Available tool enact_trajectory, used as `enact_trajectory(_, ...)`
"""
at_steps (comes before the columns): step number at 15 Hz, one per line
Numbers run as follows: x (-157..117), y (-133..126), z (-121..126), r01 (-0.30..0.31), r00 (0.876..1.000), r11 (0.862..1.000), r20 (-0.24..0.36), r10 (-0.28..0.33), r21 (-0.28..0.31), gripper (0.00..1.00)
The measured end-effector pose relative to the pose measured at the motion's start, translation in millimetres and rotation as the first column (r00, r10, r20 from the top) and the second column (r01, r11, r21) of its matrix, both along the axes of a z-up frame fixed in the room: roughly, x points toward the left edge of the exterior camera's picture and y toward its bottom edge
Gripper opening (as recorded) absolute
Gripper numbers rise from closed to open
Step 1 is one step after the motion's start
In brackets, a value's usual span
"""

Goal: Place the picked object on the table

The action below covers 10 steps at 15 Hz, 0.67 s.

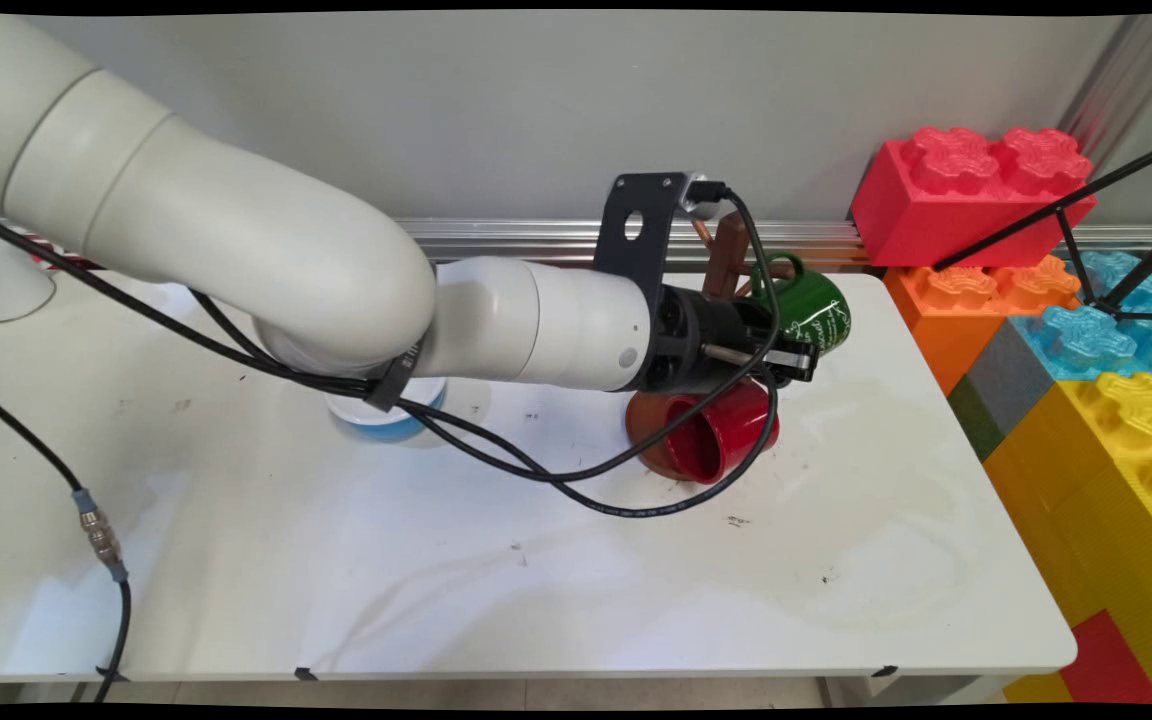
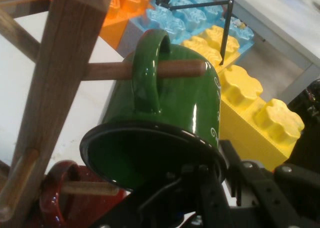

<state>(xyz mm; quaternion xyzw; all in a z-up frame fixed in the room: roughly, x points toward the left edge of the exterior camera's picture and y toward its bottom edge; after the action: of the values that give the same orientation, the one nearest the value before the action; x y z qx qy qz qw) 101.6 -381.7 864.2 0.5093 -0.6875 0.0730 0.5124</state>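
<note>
A green mug [image 1: 821,310] hangs tilted by its handle on a peg [image 2: 185,69] of a wooden mug stand [image 1: 729,260] at the table's back right. My gripper [image 1: 798,352] reaches in from the left and is shut on the green mug's [image 2: 170,108] rim, one finger inside and one outside. A red mug [image 1: 726,435] hangs on a lower peg just below, its mouth facing the camera. In the hand view the stand's post [image 2: 55,88] rises at the left, the red mug [image 2: 65,198] sits at the bottom left, and my gripper [image 2: 215,173] is at the bottom.
A blue and white bowl [image 1: 386,415] sits under the arm near the table's middle. Giant toy blocks, red [image 1: 966,190], orange [image 1: 976,300] and yellow [image 1: 1116,450], are stacked past the table's right edge, with a black tripod [image 1: 1116,250] over them. Black cables hang across the table.
</note>
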Motion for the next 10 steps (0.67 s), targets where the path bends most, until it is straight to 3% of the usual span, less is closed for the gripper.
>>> enact_trajectory(10,-13.8,15.6,13.3,0.048,0.997,0.999,-0.054,-0.047,0.024,0.0)
